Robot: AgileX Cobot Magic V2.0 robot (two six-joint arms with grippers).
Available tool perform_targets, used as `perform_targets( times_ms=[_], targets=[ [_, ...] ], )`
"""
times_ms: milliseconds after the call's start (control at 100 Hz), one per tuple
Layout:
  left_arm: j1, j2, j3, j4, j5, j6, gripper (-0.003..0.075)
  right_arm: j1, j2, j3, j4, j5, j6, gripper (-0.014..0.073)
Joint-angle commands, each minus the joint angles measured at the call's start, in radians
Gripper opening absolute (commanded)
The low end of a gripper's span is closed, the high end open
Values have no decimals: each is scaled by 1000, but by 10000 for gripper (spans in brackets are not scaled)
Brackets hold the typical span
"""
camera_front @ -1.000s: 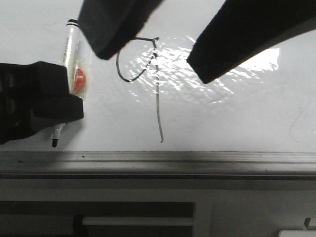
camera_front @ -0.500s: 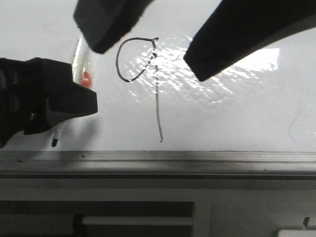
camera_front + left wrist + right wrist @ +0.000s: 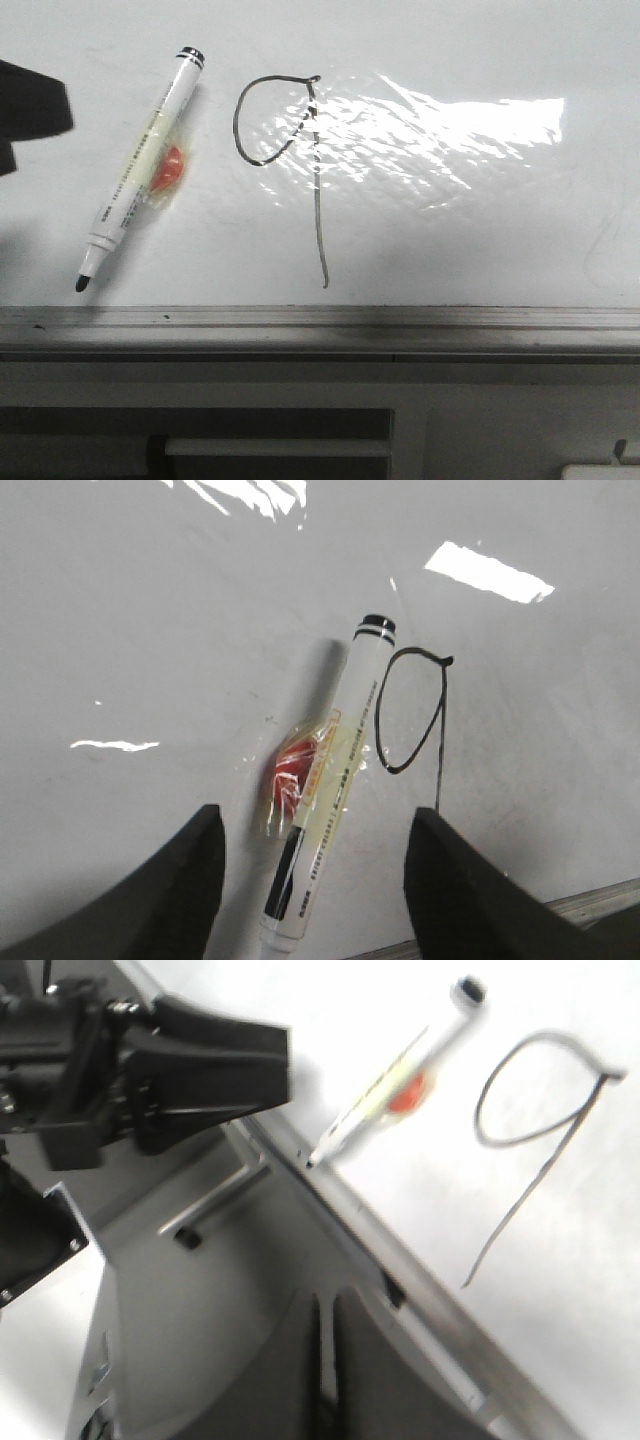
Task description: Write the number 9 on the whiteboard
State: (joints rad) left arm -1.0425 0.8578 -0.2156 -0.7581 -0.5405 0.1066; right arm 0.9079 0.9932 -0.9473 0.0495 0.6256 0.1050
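Whiteboard [image 3: 480, 250]: we see a glossy white flat board with a rippled glare patch right of centre and a grey metal rail along its near edge.
Number 9 [image 3: 318, 200]: we read a thin black marker figure, a rounded loop not quite closed, joined to a long, slightly wavy stem; its long axis runs from the far side toward the rail, loop end away from us, stem foot just short of the rail.
Marker [image 3: 140, 170]: we find a white plastic cylinder lying loose on the board left of the 9, uncapped, dark tip toward the rail, black-banded end slanting away toward the figure.
Tape patch [image 3: 168, 168]: crinkled clear film with a red-orange blob clings to the barrel.
Left gripper [image 3: 315, 880]: its black fingers stand spread, drawn back to the left of the marker without touching it.
Right gripper [image 3: 327, 1360]: its dark fingers lie pressed nearly together, only a thin slit between them, nothing pinched.
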Motion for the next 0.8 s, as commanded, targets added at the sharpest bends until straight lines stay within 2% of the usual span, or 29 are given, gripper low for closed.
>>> perform_targets(
  times_ms=[0,60,190,370,510,640,790],
  targets=[
    [1,-94,5,18,-49,5,328,-1,-54,-3,-55,-113,1,-62],
    [1,-168,17,30,-37,5,247,-1,-84,37,-82,-162,1,-62],
    [1,-316,27,118,47,78,-24,-1,-171,157,-155,-283,1,-62],
    [1,-470,27,144,262,182,-20,-1,-316,376,-191,-486,1,-61],
    [1,-543,27,171,459,312,-20,-2,-446,544,-204,-590,1,-61],
    [1,-572,27,202,601,335,-20,-2,-580,669,-224,-594,1,-61],
    [1,-577,27,247,717,335,-20,-2,-727,767,-224,-527,1,-61]
  ],
)
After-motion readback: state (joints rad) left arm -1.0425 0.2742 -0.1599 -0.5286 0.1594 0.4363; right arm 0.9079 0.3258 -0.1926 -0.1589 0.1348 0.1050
